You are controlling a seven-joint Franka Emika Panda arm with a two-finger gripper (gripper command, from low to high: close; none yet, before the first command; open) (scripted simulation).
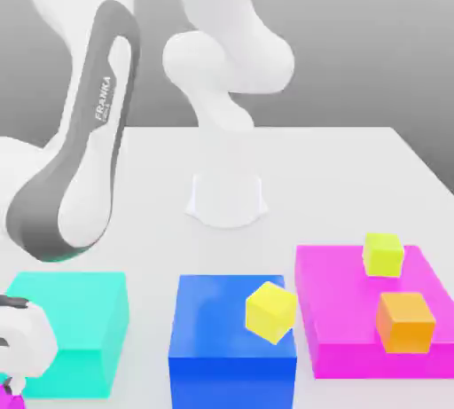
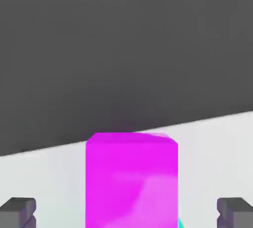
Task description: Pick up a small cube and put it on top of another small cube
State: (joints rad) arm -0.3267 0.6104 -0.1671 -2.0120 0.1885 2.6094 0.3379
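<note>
Your pincer stands wide, fingertips either side of the small cube and clear of it, nothing held. Looks lined up for a straddle grasp. Cube sits on the bench, by the cyan block, at the exterior view's lower left.

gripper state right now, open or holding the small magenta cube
Gripper: open, holding nothing; the small magenta cube sits between the spread fingertips, not yet gripped.
</note>
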